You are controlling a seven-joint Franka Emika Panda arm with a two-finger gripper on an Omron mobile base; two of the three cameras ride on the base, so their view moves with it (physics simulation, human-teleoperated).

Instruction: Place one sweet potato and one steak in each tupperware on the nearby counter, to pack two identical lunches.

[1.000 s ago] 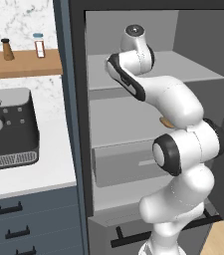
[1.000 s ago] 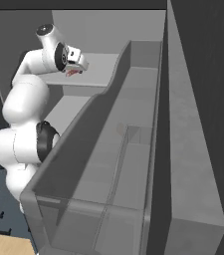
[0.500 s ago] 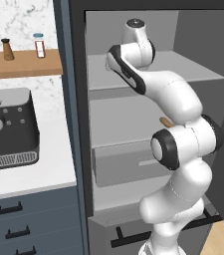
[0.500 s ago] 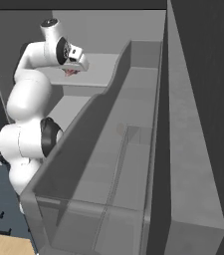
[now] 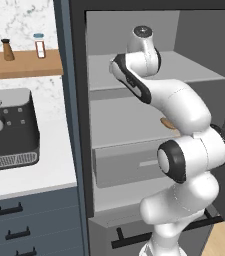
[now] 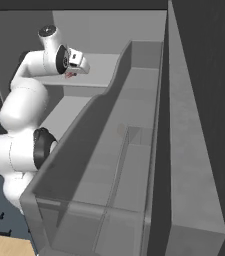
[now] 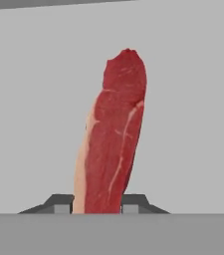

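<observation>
Gripper (image 7: 97, 205): now pinched shut on the steak (image 7: 114, 134), where a second ago it stood spread. Location: over the fridge's upper shelf (image 6: 96, 75). Steak secured; next, carriage to a tupperware on the bench (image 5: 29, 175).

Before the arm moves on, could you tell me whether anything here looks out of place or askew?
Nothing stands out. The hand is shut on the steak over the grey fridge shelf. A sweet potato lies on a lower shelf, partly hidden behind the arm.

arm raised high, pincer (image 7: 97, 205) clamped on steak (image 7: 114, 134).
</observation>
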